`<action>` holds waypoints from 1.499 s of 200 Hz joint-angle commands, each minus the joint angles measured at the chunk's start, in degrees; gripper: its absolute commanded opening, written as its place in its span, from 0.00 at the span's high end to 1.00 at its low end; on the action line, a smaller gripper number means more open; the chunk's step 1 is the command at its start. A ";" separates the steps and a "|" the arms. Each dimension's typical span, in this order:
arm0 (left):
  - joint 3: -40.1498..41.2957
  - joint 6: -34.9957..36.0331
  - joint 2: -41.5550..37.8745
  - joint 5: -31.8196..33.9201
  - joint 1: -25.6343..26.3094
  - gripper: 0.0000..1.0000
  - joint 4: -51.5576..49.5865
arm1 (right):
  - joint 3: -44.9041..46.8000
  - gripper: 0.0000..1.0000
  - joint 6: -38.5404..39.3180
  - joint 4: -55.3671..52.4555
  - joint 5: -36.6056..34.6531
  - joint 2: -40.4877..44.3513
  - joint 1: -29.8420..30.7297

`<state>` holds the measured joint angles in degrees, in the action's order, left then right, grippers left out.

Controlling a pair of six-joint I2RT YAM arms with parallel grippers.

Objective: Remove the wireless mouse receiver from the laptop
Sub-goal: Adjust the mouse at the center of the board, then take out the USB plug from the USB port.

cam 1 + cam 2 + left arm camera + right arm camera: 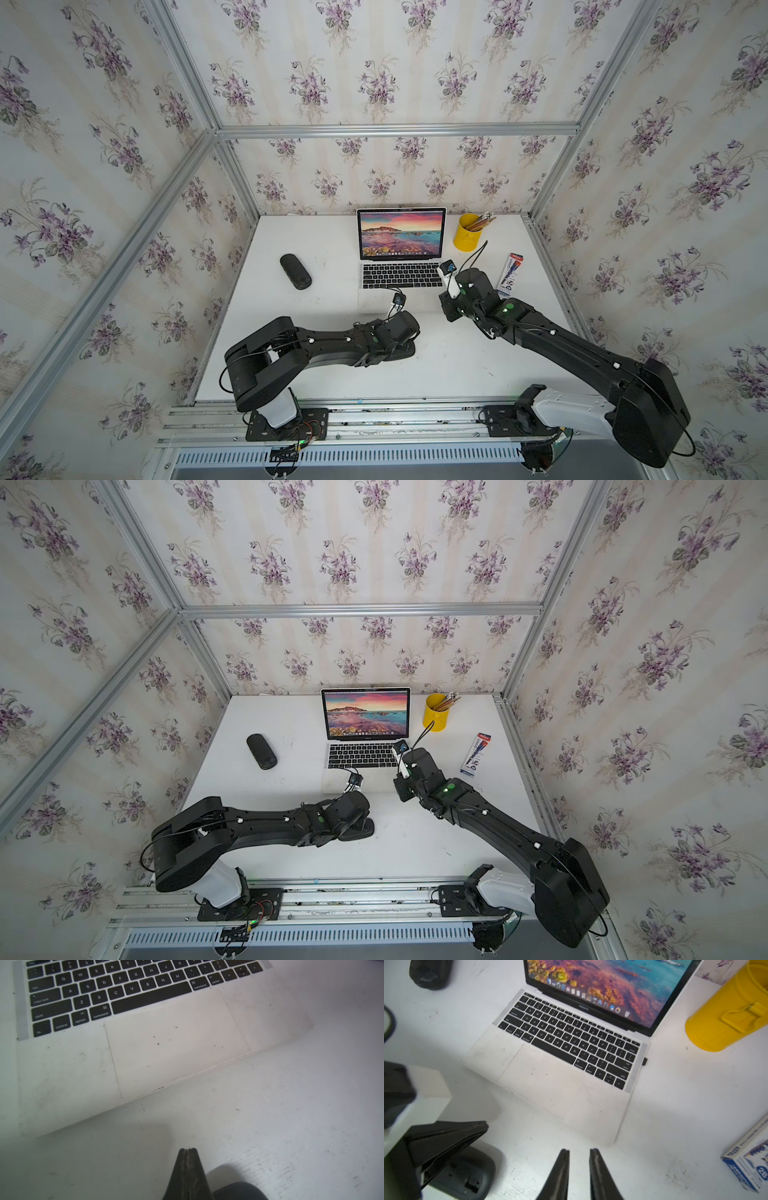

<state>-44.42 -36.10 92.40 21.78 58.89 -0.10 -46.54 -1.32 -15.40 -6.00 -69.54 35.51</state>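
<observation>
Four cameras are pointed at one table (pixel 324 257).
In both top views the whole scene is seen from high above the near edge, looking down toward 12 o'clock, where the laptop (pixel 401 249) is set. The left wrist view is taken low and very close, from the laptop's 6 o'clock, facing its trackpad (pixel 176 1043). The right wrist view is taken from a bit higher, at about 4 o'clock. The laptop is shared by all four views.
</observation>
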 commanded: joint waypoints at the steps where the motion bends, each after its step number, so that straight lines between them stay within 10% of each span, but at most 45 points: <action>1: -2.46 1.32 -2.32 9.30 -0.22 0.76 -6.45 | -3.79 0.72 4.19 -0.27 1.39 0.10 -6.01; 20: -6.33 2.52 -4.58 15.27 -0.90 0.25 -14.54 | -8.22 0.62 7.28 0.51 5.79 -0.23 -12.88; 58: -13.53 2.83 -6.92 12.69 -6.92 0.00 -27.45 | -18.32 0.62 27.66 -2.44 16.05 -8.21 -17.05; 96: -17.13 3.97 -3.76 -3.08 -17.47 0.01 -33.10 | -27.99 0.57 52.79 -15.29 20.69 -20.02 -17.22; 146: -23.91 9.16 6.69 -16.93 -26.51 0.01 -36.24 | -41.85 0.41 68.75 -26.00 10.02 -35.74 -17.23; 300: -31.98 11.77 20.31 -19.67 -30.59 0.01 -42.07 | -47.58 0.48 79.33 -18.80 3.54 -54.11 -19.33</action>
<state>-75.77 -24.47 111.22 1.28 28.45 -40.64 -93.25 76.60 -35.51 -2.28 -122.13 16.34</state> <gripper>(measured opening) 0.990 0.522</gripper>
